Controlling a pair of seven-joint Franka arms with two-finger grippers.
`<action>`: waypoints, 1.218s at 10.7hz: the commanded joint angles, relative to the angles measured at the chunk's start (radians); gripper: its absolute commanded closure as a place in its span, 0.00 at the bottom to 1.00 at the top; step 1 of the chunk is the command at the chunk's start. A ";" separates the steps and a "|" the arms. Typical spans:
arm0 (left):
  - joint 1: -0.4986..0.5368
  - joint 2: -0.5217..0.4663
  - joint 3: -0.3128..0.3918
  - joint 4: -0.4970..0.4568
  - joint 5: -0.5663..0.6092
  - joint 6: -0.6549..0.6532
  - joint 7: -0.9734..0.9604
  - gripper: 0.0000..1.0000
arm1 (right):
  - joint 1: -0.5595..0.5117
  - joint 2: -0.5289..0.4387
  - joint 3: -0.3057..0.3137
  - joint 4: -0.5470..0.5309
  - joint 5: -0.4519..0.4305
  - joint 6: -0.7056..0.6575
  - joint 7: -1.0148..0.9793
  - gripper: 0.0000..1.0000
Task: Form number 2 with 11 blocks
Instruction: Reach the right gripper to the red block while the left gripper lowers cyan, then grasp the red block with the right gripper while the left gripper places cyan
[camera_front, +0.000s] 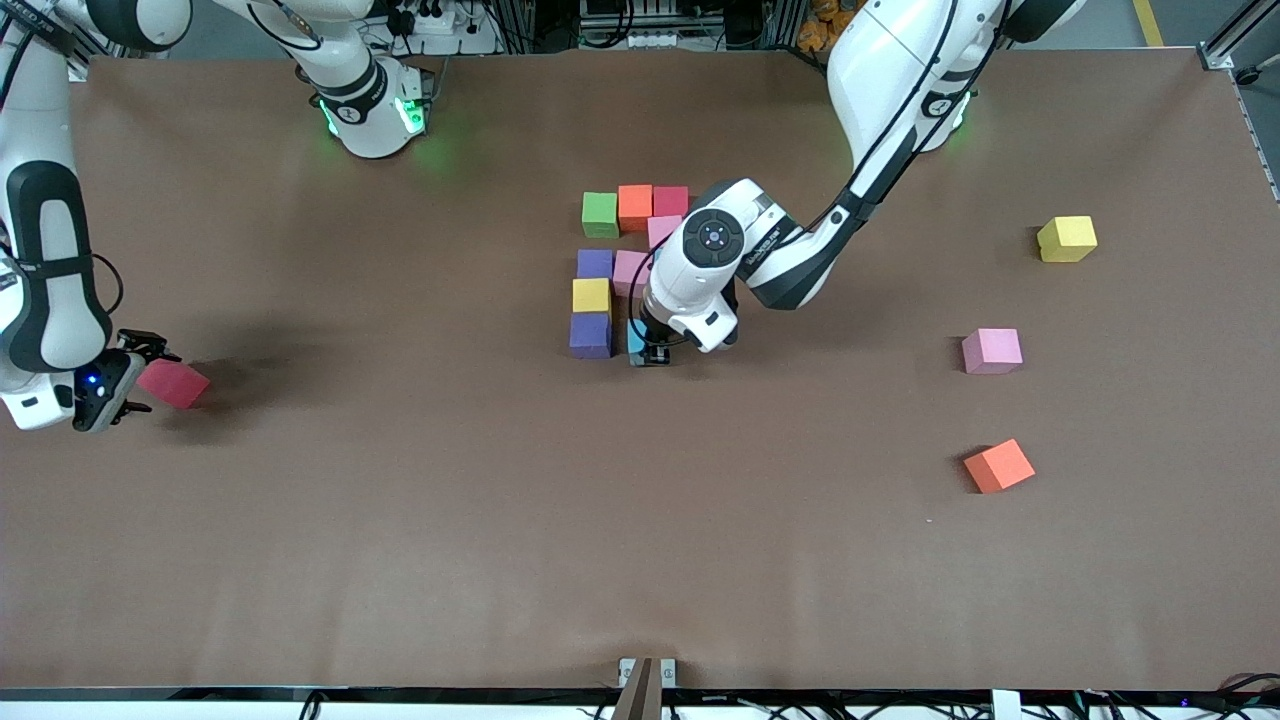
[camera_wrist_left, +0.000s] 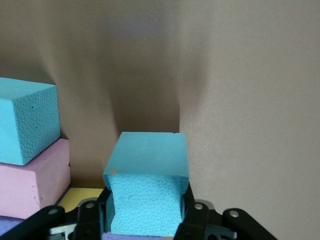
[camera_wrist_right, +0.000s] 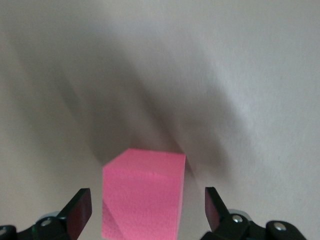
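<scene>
Foam blocks form a cluster mid-table: green (camera_front: 600, 214), orange (camera_front: 635, 206), red (camera_front: 671, 201), two pink (camera_front: 630, 272), two purple (camera_front: 590, 335) and yellow (camera_front: 591, 295). My left gripper (camera_front: 655, 353) is shut on a light blue block (camera_front: 634, 340) (camera_wrist_left: 147, 200), held low right beside the nearer purple block. A second light blue block (camera_wrist_left: 25, 120) shows in the left wrist view; the arm hides it in the front view. My right gripper (camera_front: 145, 377) (camera_wrist_right: 147, 212) is open at the right arm's end of the table, its fingers (camera_wrist_right: 80, 212) astride a red-pink block (camera_front: 174, 384) (camera_wrist_right: 142, 195) without touching it.
Three loose blocks lie toward the left arm's end: yellow (camera_front: 1067, 239), pink (camera_front: 991, 351) and, nearest the front camera, orange (camera_front: 1000, 466). The left arm's forearm (camera_front: 800, 260) hangs over the cluster's edge. The brown table (camera_front: 450, 520) is bare nearer the front camera.
</scene>
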 joint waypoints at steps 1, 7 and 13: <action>-0.010 -0.003 0.004 -0.006 0.026 0.021 -0.035 0.82 | -0.036 0.029 0.017 0.009 0.001 0.012 -0.008 0.00; -0.023 0.027 0.004 -0.005 0.025 0.078 -0.035 0.75 | -0.036 0.037 0.020 0.007 0.009 0.011 0.123 0.00; -0.036 0.036 0.002 0.000 0.015 0.098 -0.035 0.74 | -0.020 0.031 0.032 0.000 0.006 -0.001 0.187 0.17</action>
